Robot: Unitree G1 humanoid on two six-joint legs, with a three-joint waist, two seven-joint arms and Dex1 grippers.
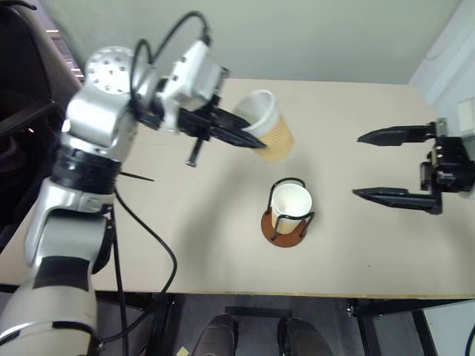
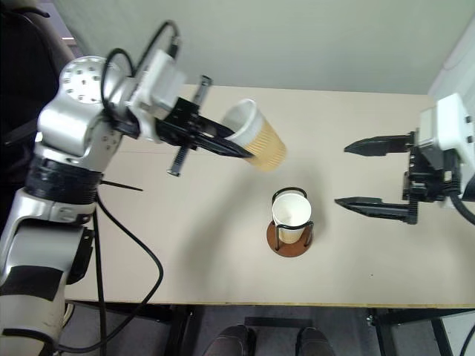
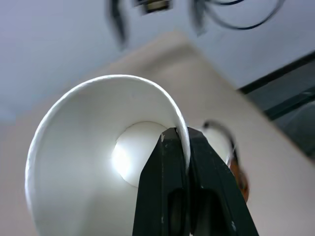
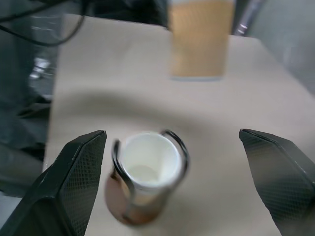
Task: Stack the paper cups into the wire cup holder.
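The left gripper (image 1: 249, 139) pinches a cup (image 1: 269, 124) by its rim, tilted above the table (image 1: 185, 222). The right gripper (image 1: 382, 165) hangs wide open beside the holder (image 1: 286, 222), which has a cup inside.

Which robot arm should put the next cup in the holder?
The left: its end effector already pinches a paper cup by the rim, above the wire cup holder. The right end effector is open, holding nothing.

Beige table (image 1: 185, 245); wire cup holder (image 1: 286, 225) standing on it, near front edge.
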